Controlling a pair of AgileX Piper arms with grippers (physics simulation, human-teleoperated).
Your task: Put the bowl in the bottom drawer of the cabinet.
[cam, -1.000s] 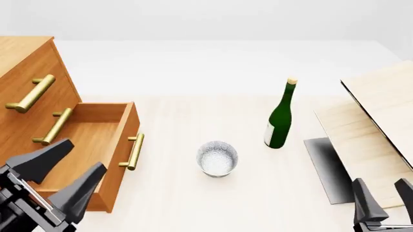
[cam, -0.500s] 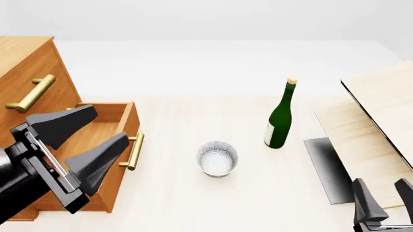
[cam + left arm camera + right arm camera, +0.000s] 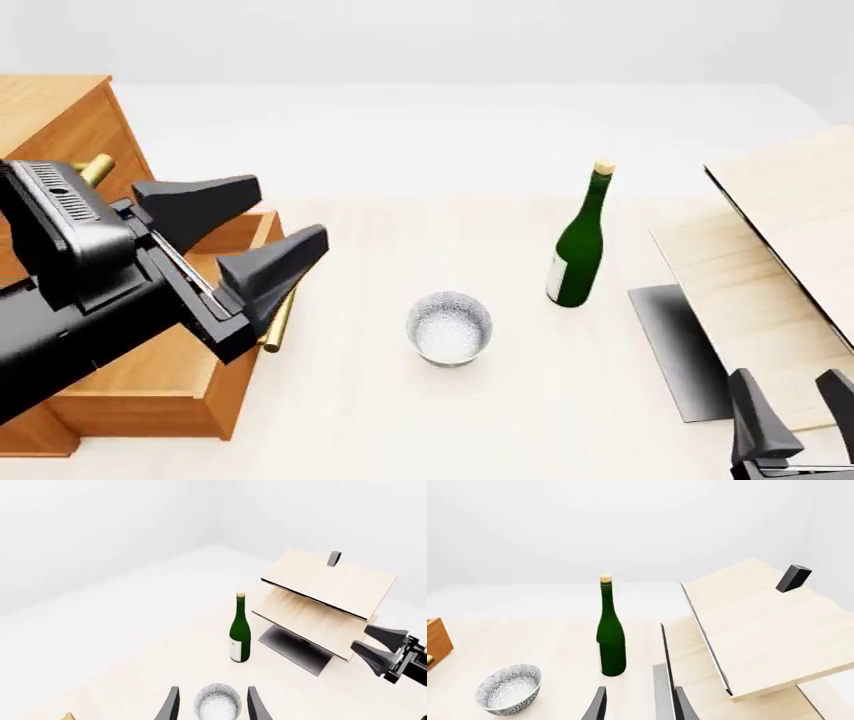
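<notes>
The speckled white-grey bowl stands upright on the table, empty, to the right of the cabinet. The bottom drawer is pulled out, and its brass handle faces the bowl. My left gripper hangs open above the drawer's front edge, left of the bowl and pointing toward it. In the left wrist view the bowl shows between the spread fingers, farther off. My right gripper is open at the near right, holding nothing. The right wrist view also shows the bowl.
A green bottle stands upright just behind and right of the bowl. Tilted pale wooden boards on a dark base fill the right side. Two upper cabinet drawers are closed.
My left gripper has risen from low at the near left and swung forward and right over the drawer toward the bowl. The bowl, the bottle and the right gripper have not moved.
</notes>
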